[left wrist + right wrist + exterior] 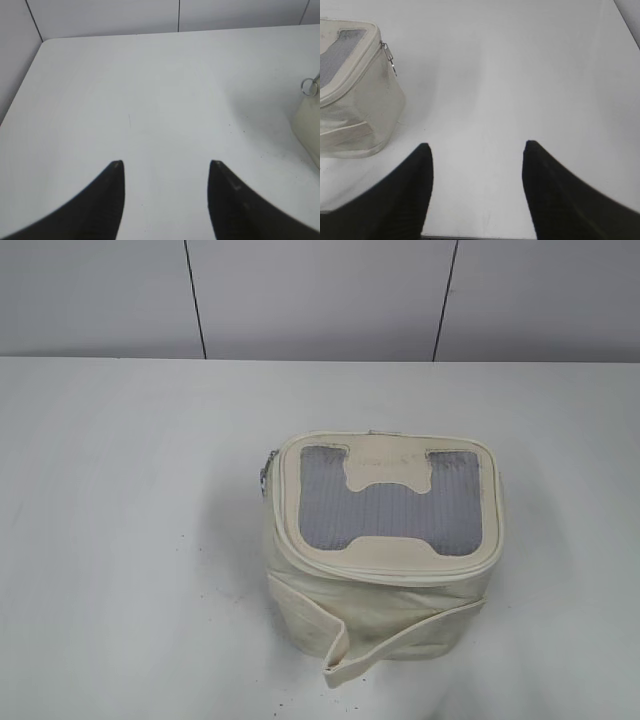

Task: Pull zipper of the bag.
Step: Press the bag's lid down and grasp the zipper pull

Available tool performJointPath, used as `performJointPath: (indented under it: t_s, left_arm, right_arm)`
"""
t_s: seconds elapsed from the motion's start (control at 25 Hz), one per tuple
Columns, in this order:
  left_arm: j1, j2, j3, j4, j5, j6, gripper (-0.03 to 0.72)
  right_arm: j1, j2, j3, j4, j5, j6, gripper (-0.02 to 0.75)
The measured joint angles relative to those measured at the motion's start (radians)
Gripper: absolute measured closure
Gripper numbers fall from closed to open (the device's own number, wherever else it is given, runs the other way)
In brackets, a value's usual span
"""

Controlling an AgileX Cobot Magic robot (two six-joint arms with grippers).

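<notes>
The cream-white boxy bag (385, 605) stands on the white table, right of centre in the exterior view, its lid with the grey mesh window (390, 512) facing up. The zipper track (285, 540) runs round the lid edge. A silver ring pull (266, 475) hangs at the lid's far left corner; it also shows in the left wrist view (309, 86). Another slider pull (390, 57) hangs at the bag's (357, 107) corner in the right wrist view. A loose flat strap (400, 635) curls across the front. My left gripper (166, 164) and right gripper (476, 145) are open, empty, and apart from the bag. Neither shows in the exterior view.
The white table (120, 540) spreads all round the bag. A grey panelled wall (320, 295) stands behind its far edge. The table's left edge (20, 85) shows in the left wrist view and its near edge (480, 237) in the right wrist view.
</notes>
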Motion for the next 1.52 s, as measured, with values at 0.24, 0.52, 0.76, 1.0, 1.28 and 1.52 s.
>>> performJointPath:
  t_s: [0.24,0.52,0.76,1.0,1.28,1.52]
  left_arm:
    - [0.0,0.0,0.0,0.0,0.0,0.0,0.276]
    - [0.0,0.0,0.0,0.0,0.0,0.0,0.276]
    - [0.0,0.0,0.0,0.0,0.0,0.0,0.276]
    - [0.0,0.0,0.0,0.0,0.0,0.0,0.276]
    - [0.0,0.0,0.0,0.0,0.0,0.0,0.274]
    - [0.0,0.0,0.0,-0.001,0.0,0.0,0.274]
  right_arm:
    - [0.0,0.0,0.0,0.0,0.0,0.0,0.289]
    - [0.0,0.0,0.0,0.0,0.0,0.0,0.289]
    - [0.0,0.0,0.0,0.0,0.0,0.0,0.289]
    - [0.0,0.0,0.0,0.0,0.0,0.0,0.289]
    - [0.0,0.0,0.0,0.0,0.0,0.0,0.289]
    - [0.0,0.0,0.0,0.001,0.0,0.0,0.289]
